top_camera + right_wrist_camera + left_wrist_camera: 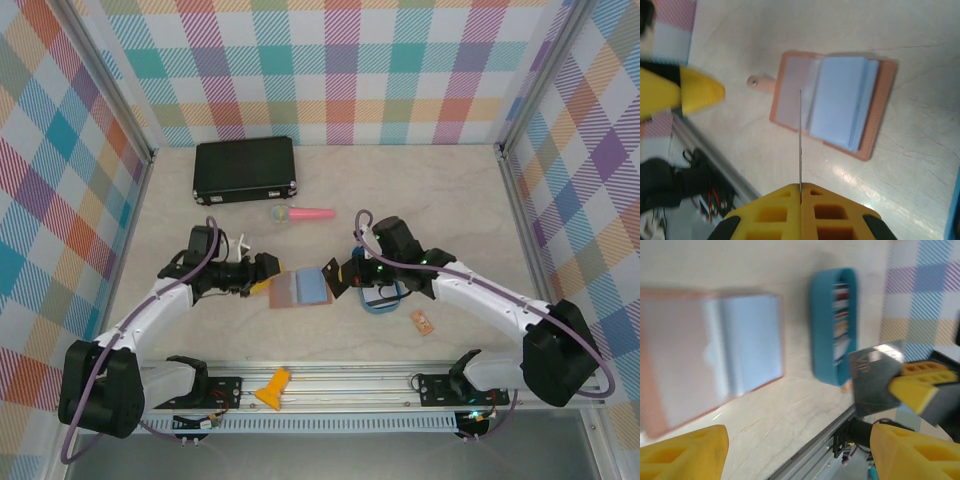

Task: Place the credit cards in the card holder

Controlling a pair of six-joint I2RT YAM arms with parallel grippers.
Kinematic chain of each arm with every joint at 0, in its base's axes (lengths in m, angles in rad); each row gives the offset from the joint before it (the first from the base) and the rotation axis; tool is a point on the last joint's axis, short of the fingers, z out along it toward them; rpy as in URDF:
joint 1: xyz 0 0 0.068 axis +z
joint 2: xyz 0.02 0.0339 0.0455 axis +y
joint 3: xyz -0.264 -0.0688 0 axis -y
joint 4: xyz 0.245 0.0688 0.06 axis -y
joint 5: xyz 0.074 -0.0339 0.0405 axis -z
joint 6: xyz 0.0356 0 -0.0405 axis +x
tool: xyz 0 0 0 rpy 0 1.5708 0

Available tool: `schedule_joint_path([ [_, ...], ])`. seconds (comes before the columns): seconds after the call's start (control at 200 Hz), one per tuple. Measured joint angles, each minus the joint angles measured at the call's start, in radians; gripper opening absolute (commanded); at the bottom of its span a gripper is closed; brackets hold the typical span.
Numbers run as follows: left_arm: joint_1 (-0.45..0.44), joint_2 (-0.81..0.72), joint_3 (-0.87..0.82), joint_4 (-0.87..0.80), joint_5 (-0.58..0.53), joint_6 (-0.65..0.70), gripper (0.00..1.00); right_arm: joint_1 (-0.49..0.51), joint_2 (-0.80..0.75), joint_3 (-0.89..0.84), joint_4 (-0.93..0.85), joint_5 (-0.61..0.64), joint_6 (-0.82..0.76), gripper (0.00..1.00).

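The card holder [300, 288] lies open on the table between the arms, pinkish-brown outside with grey-blue sleeves [840, 107]. My right gripper [801, 192] is shut on a dark credit card [800, 140], seen edge-on and held well above the table by the holder's right edge. In the top view that card [328, 272] tilts at the holder's right side, in front of the right gripper [345, 275]. More credit cards [840, 322] stand in a blue oval tray [822, 325]. At the holder's left edge my left gripper [265, 275] is open with nothing between its fingers [685, 455].
A black case [245, 168] sits at the back left, with a pink-handled object [305, 213] in front of it. A small orange tag [422, 321] lies right of the tray. A yellow piece [272, 388] rests on the front rail.
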Motion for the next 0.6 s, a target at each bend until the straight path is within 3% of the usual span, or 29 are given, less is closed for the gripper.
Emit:
schedule_joint_path([
  [0.245,0.001,0.07,-0.002,0.002,-0.115,-0.117,0.65,0.089,0.097,0.0,0.159,0.213,0.239,0.0],
  [0.38,0.006,0.161,0.01,0.033,-0.13,-0.129,0.59,0.124,0.174,0.0,0.22,0.293,0.275,0.0],
  [0.6,0.007,0.242,0.045,0.085,-0.144,-0.13,0.58,0.167,0.263,0.001,0.309,0.346,0.289,0.0],
])
